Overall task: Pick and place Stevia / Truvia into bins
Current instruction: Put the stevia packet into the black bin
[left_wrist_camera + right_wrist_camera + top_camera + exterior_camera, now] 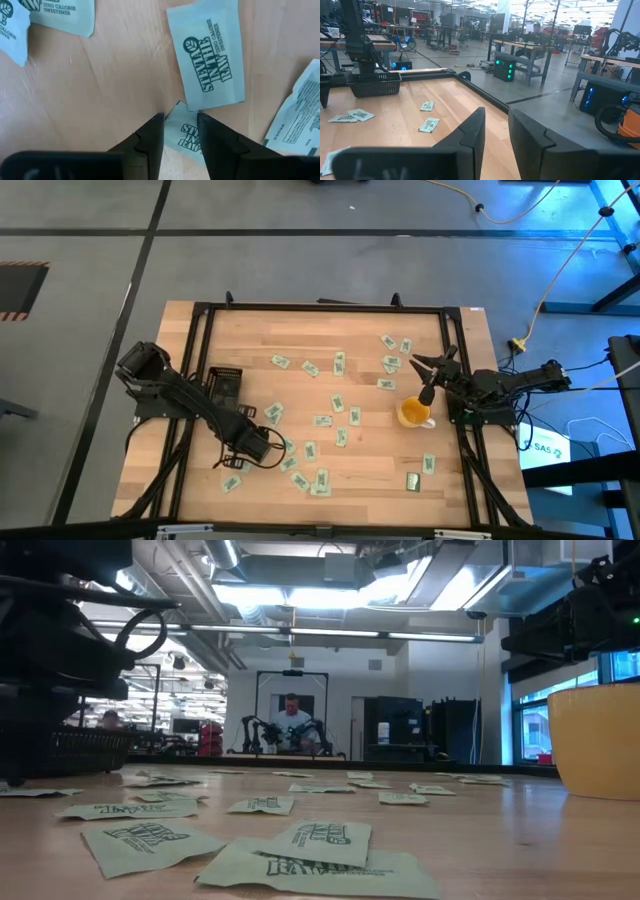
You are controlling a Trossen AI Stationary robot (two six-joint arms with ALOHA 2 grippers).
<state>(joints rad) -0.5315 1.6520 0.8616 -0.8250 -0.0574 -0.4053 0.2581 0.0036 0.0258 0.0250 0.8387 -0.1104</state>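
We look down on the wooden bench with Stevia sachets scattered across most of its middle and near side, more of them up toward the far right corner. The black bin sits on the left part of the bench, well apart from most of the packets, and we cannot tell whether anything lies inside it.

The left end effector is down low over a cluster of sachets near the bench's left-centre. From its wrist camera we see its two dark fingers standing a little apart, and between their tips lies a sachet, partly tucked under another packet printed "Stevia in the Raw". The fingers straddle that lower packet; we cannot say they have actually pinched it, so we call the end effector open around it.

The right end effector hovers above the right side, just by the yellow cup, with a few sachets near it. Its fingers show a narrow gap with nothing between them.

From bench height, the nearest packets lie flat, overlapping, and a person stands far back in the room.
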